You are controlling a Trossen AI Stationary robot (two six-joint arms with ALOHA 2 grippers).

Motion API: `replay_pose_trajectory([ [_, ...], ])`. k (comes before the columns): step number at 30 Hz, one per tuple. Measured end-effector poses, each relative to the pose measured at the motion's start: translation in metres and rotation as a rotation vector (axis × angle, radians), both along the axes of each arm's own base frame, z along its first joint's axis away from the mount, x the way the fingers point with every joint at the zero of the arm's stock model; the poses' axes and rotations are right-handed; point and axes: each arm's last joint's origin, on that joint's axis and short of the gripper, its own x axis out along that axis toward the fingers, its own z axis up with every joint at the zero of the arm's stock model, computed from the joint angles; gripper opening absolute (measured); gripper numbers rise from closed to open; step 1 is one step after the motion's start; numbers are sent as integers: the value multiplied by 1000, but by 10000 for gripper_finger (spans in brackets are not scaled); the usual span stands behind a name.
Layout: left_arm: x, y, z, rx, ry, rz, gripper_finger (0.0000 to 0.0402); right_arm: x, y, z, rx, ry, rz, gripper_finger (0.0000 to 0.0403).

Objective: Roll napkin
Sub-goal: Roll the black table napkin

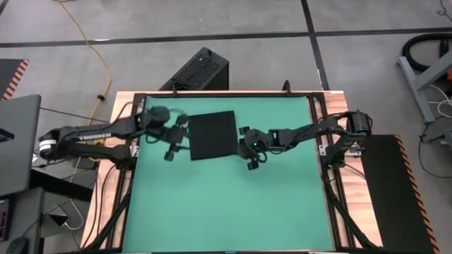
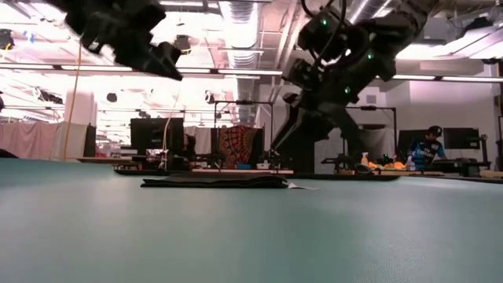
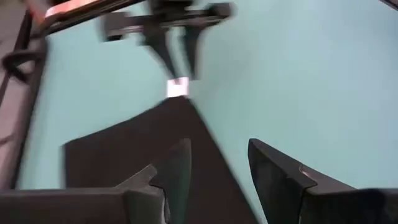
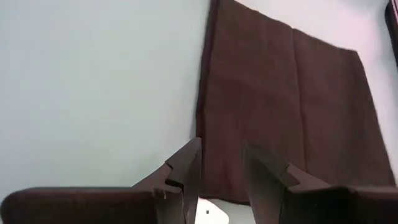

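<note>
The black napkin (image 1: 212,134) lies flat on the green mat (image 1: 226,204) as a folded rectangle. It shows as a thin dark slab in the low view (image 2: 212,181). Its small white tag (image 3: 178,88) sticks out at the near right corner. My left gripper (image 3: 217,168) is open and raised over the napkin's left edge (image 1: 185,137). My right gripper (image 4: 221,165) is open by a narrow gap. It points down over the corner with the tag (image 4: 211,213). My right gripper comes at the napkin's near right corner (image 4: 217,186) from above, slanting in from the table's right, with its fingertips (image 3: 189,62) just by the tag. They do not touch the cloth.
A rigid black box with vent slots (image 1: 200,70) stands on the floor beyond the table's far edge. A dark frame (image 1: 319,134) runs around the mat. The mat's near half (image 1: 226,212) shows bare green. A person (image 2: 428,145) sits far back in the room.
</note>
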Motion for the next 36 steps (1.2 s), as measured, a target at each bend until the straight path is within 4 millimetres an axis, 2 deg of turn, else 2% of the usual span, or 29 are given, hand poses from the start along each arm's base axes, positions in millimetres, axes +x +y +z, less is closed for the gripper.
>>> replay_pose_trajectory([
  [4, -8, -13, -34, 47, -127, 2, 151, 0, -4, -2, -6, -17, -6, 137],
  [8, -17, -22, -52, 35, -345, 57, 151, 0, -4, -2, -14, -16, 26, 137],
  [11, -24, -27, -64, 11, -431, 114, 151, 1, -3, -1, -28, -24, 41, 138],
  [16, -25, -33, -77, -30, -389, 99, 151, 1, 2, -1, -29, -22, 62, 161],
  [21, -22, -41, -88, -37, -294, 63, 151, 3, 8, 1, -12, -48, 68, 228],
  [25, -19, -44, -99, 39, -224, 91, 151, 3, 10, 1, -13, -51, 73, 271],
  [31, -15, -47, -111, 90, -146, 114, 152, 3, 6, 1, -52, -49, 90, 281],
  [36, -11, -48, -124, 88, -81, 111, 152, 6, -5, -4, -54, -56, 59, 281],
])
